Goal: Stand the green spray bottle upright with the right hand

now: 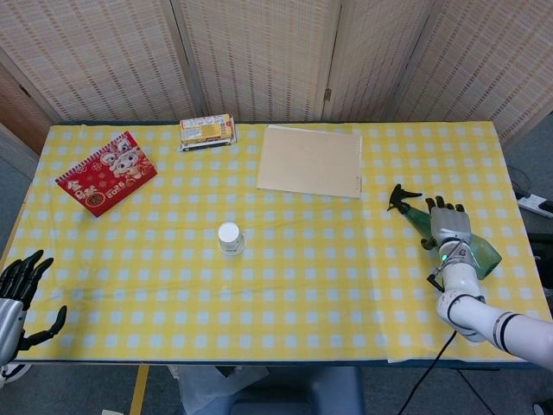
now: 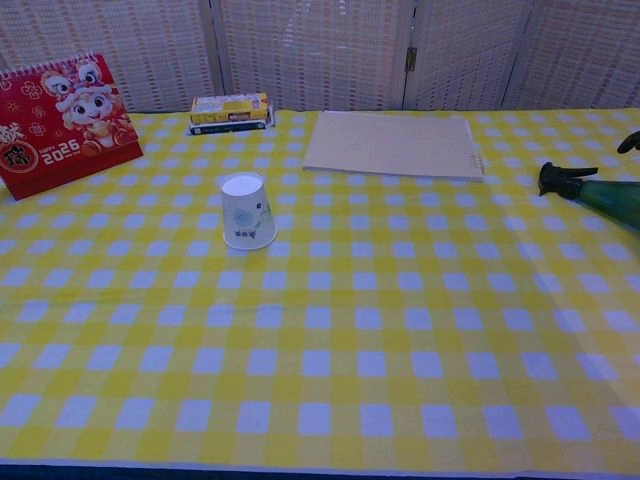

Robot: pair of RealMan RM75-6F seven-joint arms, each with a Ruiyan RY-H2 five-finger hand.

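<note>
Table (image 1: 285, 311): upturned paper cup (image 1: 230, 238) centre; red calendar (image 1: 106, 172) far left; small box (image 1: 207, 131) and beige folder (image 1: 311, 162) far side.

My right hand (image 1: 448, 226) lies palm down over the bottle (image 1: 471, 249) near its neck, fingers curled around it, forearm running back toward the table's near right corner. My left hand (image 1: 15, 298) hangs at the near left edge, fingers apart, holding nothing.
</note>
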